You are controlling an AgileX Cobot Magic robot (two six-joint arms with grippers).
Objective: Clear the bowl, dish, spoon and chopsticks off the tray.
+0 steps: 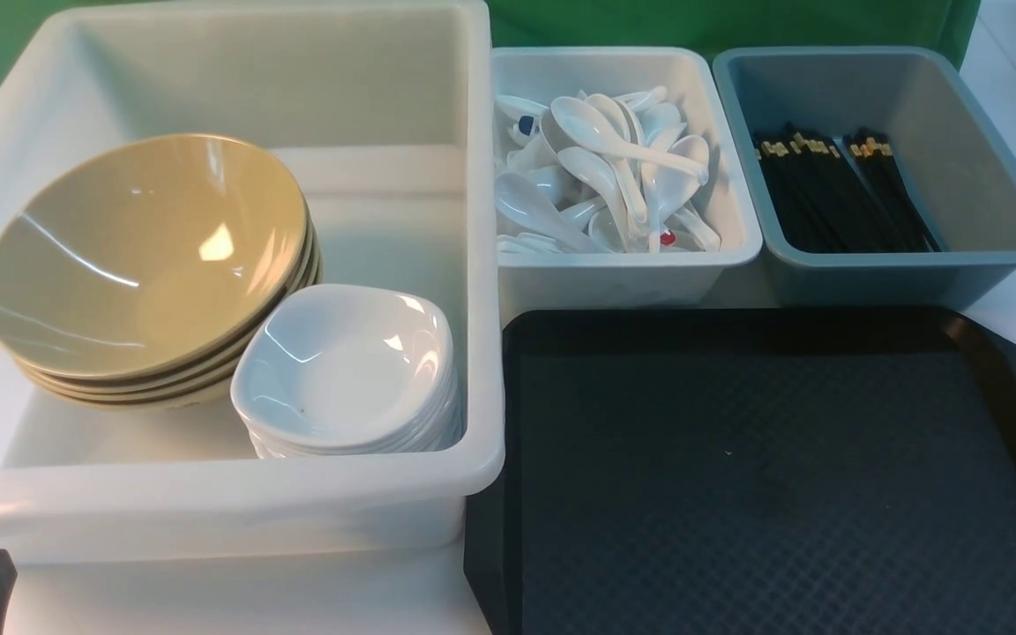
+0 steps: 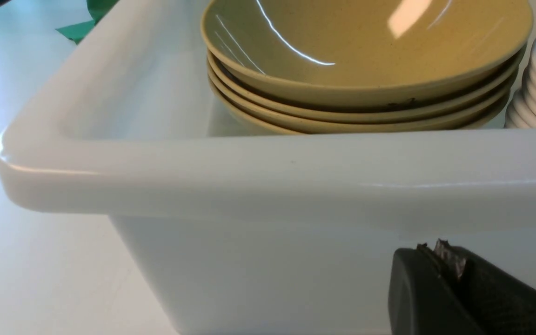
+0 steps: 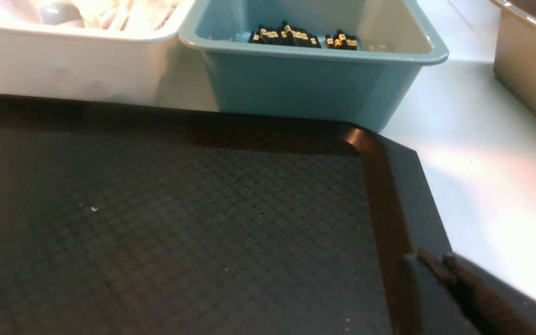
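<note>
Judged as the closing step: draw both arms back slowly and low, away from the walls, and touch nothing. In the big tub, on the left, find the bowl on top of a tilted stack, and take care not to knock it. Next to that tub, see the tray, bare over all its visible surface. Behind the tray, note the white tub and the blue tub side by side, well clear of any retreat. Beside the bowls, touching them, find the dish on its own stack. Look for the spoon in the white heap and the chopsticks in the blue tub. Left gripper pressed together, empty, just outside the big tub's wall. Right gripper over the tray's corner, holding nothing; gap impossible to tell.
</note>
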